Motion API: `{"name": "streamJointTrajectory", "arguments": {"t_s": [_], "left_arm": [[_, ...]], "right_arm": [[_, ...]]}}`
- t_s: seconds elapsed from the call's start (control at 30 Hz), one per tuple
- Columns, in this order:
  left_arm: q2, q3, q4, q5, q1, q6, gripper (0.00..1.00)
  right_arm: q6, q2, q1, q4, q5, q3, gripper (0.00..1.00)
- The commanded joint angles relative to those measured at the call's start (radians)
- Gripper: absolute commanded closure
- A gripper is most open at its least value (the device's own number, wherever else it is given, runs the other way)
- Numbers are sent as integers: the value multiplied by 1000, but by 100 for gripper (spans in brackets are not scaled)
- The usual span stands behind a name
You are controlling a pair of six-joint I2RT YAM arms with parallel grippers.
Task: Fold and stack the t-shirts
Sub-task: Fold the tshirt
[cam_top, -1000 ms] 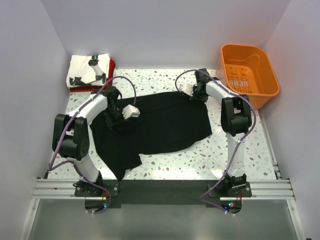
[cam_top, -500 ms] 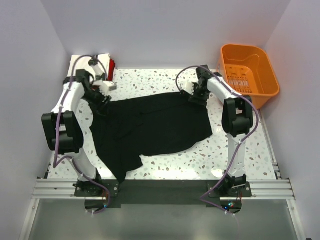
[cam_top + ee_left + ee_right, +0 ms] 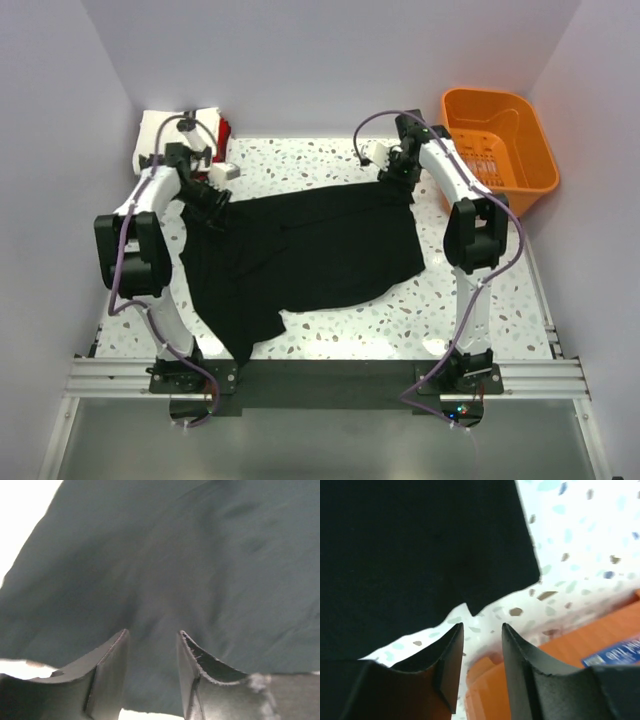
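The large black t-shirt [image 3: 300, 250] lies spread and rumpled across the middle of the table. My left gripper [image 3: 210, 203] sits low over its back left corner. In the left wrist view its jaws [image 3: 152, 640] stand apart with black cloth [image 3: 200, 555] under and between them. My right gripper [image 3: 398, 180] is at the shirt's back right corner. Its jaws [image 3: 482, 630] are open and empty, just off the shirt's edge [image 3: 420, 545]. The white t-shirt with black figures [image 3: 165, 140] lies folded at the back left, on top of the red one [image 3: 224, 135].
The orange plastic basket [image 3: 500, 140] stands at the back right, close to my right gripper; its rim [image 3: 580, 635] shows under the right jaws. Speckled tabletop [image 3: 330, 330] shows in front of the shirt. Walls close in left, right and behind.
My left arm swung from the shirt's middle to its back left corner, then eased slightly right. My right gripper rose at the shirt's back right corner. The shirt's back left edge spread outward.
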Motion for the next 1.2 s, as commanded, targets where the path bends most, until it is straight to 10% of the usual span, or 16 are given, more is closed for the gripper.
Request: {"name": "streamJointTrajectory", "arguments": {"t_s": [0.0,0.23,0.73,0.97,1.17], "left_arm": [[-62,-37,120,29,-186,-52,51],[39,43,252,-80,-406,-178,44],[188,155,224,-200,-479,-183,48],[176,150,209,-241,-479,-180,79],[155,146,197,-246,-479,-161,99]], "right_arm": [[-1,52,-1,3,61,-26,61],[4,98,-34,-26,89,43,60],[-116,130,-37,140,147,-68,64],[-158,122,-37,187,162,-89,99],[-178,110,-39,186,161,-84,100]]}}
